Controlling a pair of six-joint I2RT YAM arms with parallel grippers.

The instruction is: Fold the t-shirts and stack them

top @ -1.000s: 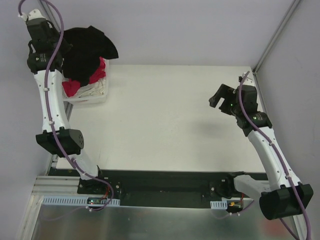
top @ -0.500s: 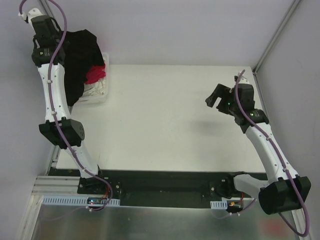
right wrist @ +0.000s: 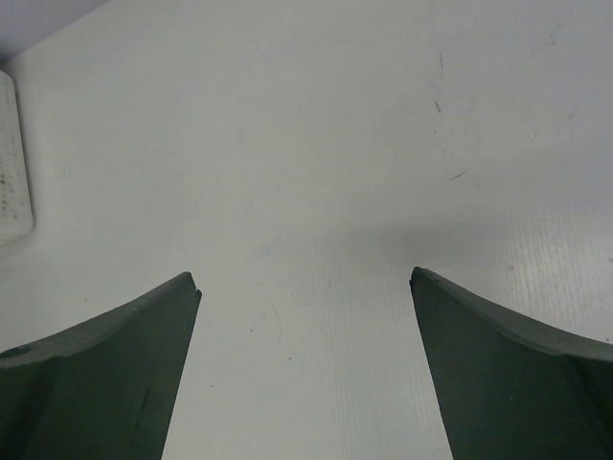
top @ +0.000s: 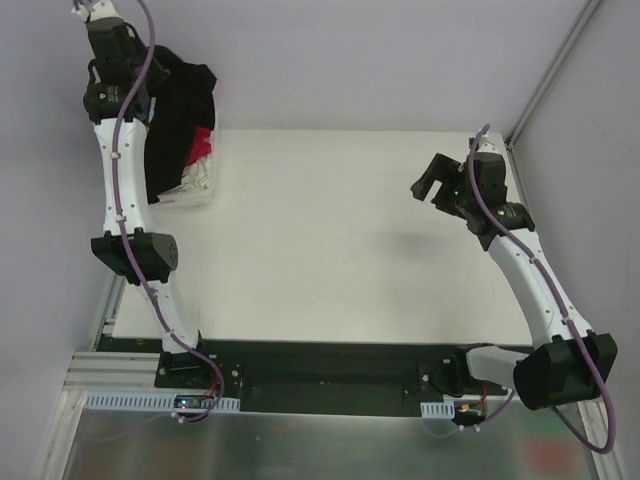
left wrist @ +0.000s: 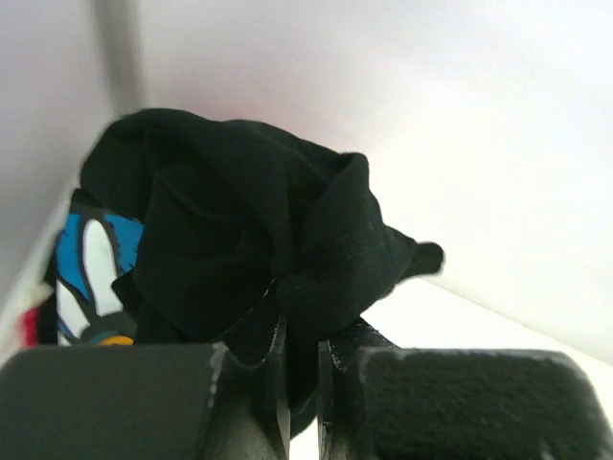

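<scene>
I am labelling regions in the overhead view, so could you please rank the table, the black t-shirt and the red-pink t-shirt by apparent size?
1. table, by far the largest.
2. black t-shirt, held up nearer the camera, which may enlarge it.
3. red-pink t-shirt, only a small patch showing.

A white matte surface (top: 330,240) fills the middle, evenly lit, with a few faint scuffs. Behind its far edge rises a plain, pale lilac-grey wall (top: 380,60). At the surface's far right corner an aluminium post (top: 553,72) slants upward. Along its near edge runs a black strip (top: 330,362), then a brushed metal plate (top: 300,445).
</scene>
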